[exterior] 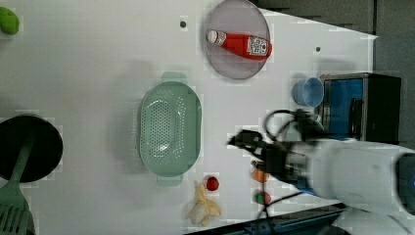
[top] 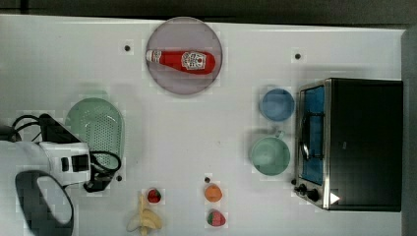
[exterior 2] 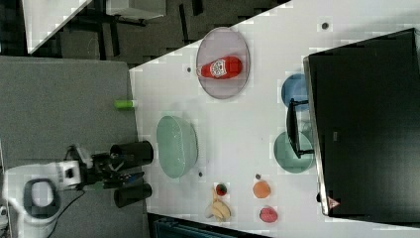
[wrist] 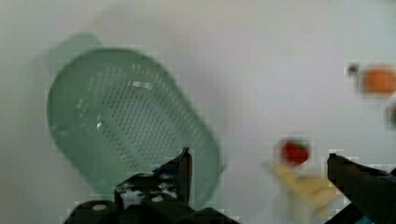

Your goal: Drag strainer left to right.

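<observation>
Gripper (wrist: 257,158) spread wide, nothing between the fingers; hovering above the table (top: 206,142) near the strainer's nearer end, apparently lined up to come down on or just inside the rim

Strainer (top: 96,129) lying bowl-up and flat on the table, toward the top view's left edge, roughly midway between that view's upper and lower edges; partly covered there by the arm's wrist and cables. Free of gripper, not yet dragged

Long axis of strainer running across the table's short direction, up-down in the top view and in the left view; small tab handles at both narrow ends in the left view, one pointing toward the plate (top: 184,55), other toward the fruit edge. Drag direction therefore likely broadside, across the short axis

Beyond, along the top view's lower edge: banana (top: 145,220), small red fruit (top: 154,195), orange (top: 213,192). Middle of table bare, so the path looks open

Farther: green cup (top: 269,156) and blue cup (top: 277,104) just beside the toaster oven (top: 351,143); ketchup bottle (top: 181,61) lying on the plate at the far edge
</observation>
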You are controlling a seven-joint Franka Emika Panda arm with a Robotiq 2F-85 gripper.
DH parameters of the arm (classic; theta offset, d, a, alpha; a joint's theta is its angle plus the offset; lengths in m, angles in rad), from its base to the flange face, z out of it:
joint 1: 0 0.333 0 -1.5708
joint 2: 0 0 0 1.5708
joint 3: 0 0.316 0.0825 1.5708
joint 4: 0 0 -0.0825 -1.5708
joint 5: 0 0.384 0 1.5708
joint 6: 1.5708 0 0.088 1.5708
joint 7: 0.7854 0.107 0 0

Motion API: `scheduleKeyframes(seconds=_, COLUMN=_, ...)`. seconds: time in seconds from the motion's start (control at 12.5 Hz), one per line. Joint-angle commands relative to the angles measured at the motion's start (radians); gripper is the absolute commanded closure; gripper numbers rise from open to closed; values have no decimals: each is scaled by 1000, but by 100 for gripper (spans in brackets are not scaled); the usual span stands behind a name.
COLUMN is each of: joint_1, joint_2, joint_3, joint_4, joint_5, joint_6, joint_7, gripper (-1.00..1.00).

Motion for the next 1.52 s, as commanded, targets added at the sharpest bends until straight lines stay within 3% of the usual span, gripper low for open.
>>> scheduleKeyframes(seconds=0.08, joint_1=-29, joint_2=56, joint_3=-9, joint_4=15, joint_5=-6, joint_6=120, joint_7=332, gripper=-100)
scheduleKeyframes(seconds=0.48, joint_1=-20, joint_2=307, joint_3=-10, joint_4=15, joint_5=-20, joint_6=305, joint_7=659, gripper=-100)
scheduleKeyframes(seconds=0.72, joint_1=-8, joint_2=433, joint_3=-17, joint_4=15, joint_5=-93, joint_6=414, joint_7=783, gripper=-100)
scheduleKeyframes(seconds=0.96, joint_1=6, joint_2=521, joint_3=-39, joint_4=16, joint_5=-150, joint_6=504, joint_7=834, gripper=-100)
scheduleKeyframes(seconds=1.52, joint_1=35, joint_2=573, joint_3=-136, joint_4=0, joint_5=-150, joint_6=532, joint_7=835, gripper=-100)
